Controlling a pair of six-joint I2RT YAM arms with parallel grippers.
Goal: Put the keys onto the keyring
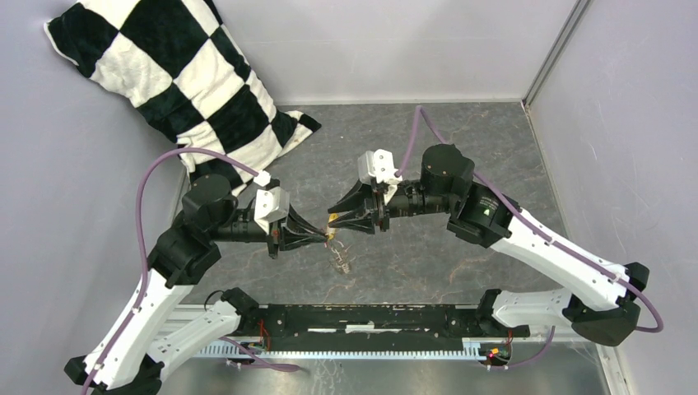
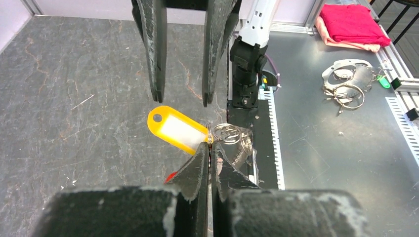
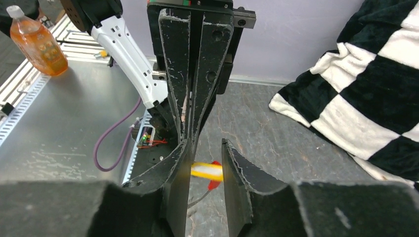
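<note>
My left gripper (image 2: pixel 210 144) is shut on the thin silvery keyring (image 2: pixel 228 133), pinching its wire at the fingertips. A bit of the ring's red sleeve (image 2: pixel 170 176) shows beside the left finger. The key is a yellow plastic tag with a white label (image 2: pixel 178 129), and it sticks out from the pinch point; no blade shows. My right gripper (image 2: pixel 180 101) is open just beyond the tag. In the right wrist view the tag (image 3: pixel 206 170) lies between the open right gripper (image 3: pixel 205 148) fingers. In the top view both grippers (image 1: pixel 325 239) (image 1: pixel 333 216) meet above the table, with the ring's loops (image 1: pixel 342 262) hanging below.
A black-and-white checkered pillow (image 1: pixel 177 82) lies at the back left. Beyond the table's near edge, on a metal bench, are a bunch of spare rings (image 2: pixel 346 89), a red cloth (image 2: pixel 353 22) and an orange bottle (image 3: pixel 37 39). Walls close the back and right.
</note>
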